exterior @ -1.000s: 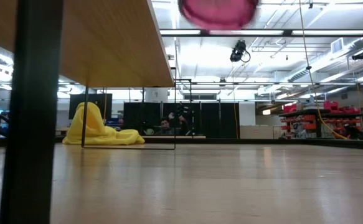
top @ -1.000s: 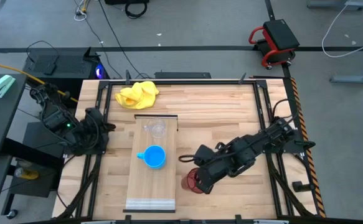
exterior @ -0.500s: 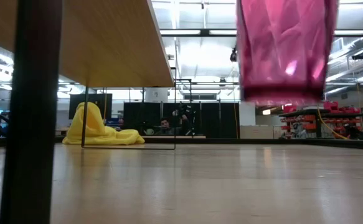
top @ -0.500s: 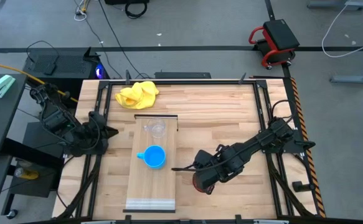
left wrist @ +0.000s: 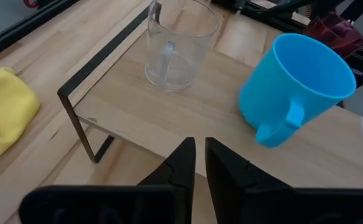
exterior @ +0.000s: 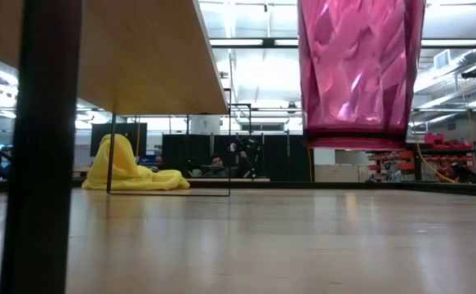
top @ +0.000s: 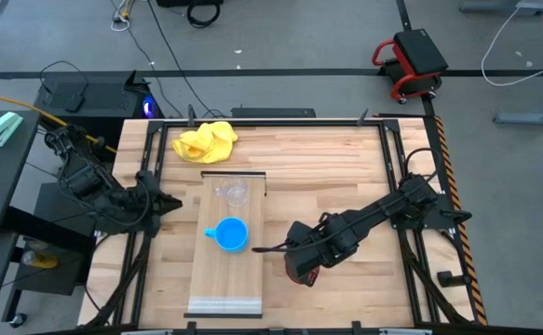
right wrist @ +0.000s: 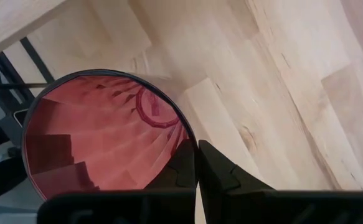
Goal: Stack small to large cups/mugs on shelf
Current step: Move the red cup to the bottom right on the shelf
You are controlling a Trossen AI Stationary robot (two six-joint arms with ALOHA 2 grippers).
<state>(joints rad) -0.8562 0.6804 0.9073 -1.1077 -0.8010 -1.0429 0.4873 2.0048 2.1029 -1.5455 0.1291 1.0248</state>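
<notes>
- Red cup (right wrist: 106,140): right arm's fingers (right wrist: 190,163) pinch its rim, one inside the wall and one outside, pressed tight on the thin plastic.
- Cup hangs off the table (top: 336,167) — low view shows its base clear of the surface, upright, just right of the shelf (top: 226,279).
- Right gripper (top: 301,263) sits near the table's front, beside the shelf's right edge.
- Step in hand, as I read it: lowering the largest cup beside the shelf. Next move calls for setting it down on the table, right of the shelf.
- Order on the shelf so far: clear cup (top: 233,194) at the back, blue mug mid-plank, apart from each other. Red cup in front would finish small to large.
- Materials: red cup is translucent, faceted and ribbed, tapering to the base; rim grip could let it swing. Blue mug is smooth opaque plastic with a handle. Clear cup is thin and see-through.
- Shelf: light wood plank on thin dark metal legs, raised off the table.
- Left gripper (left wrist: 197,163) waits at the table's left edge, aimed at the shelf, fingers almost together, holding nothing.
- Yellow cloth (top: 206,140) lies crumpled at the back, not involved.
</notes>
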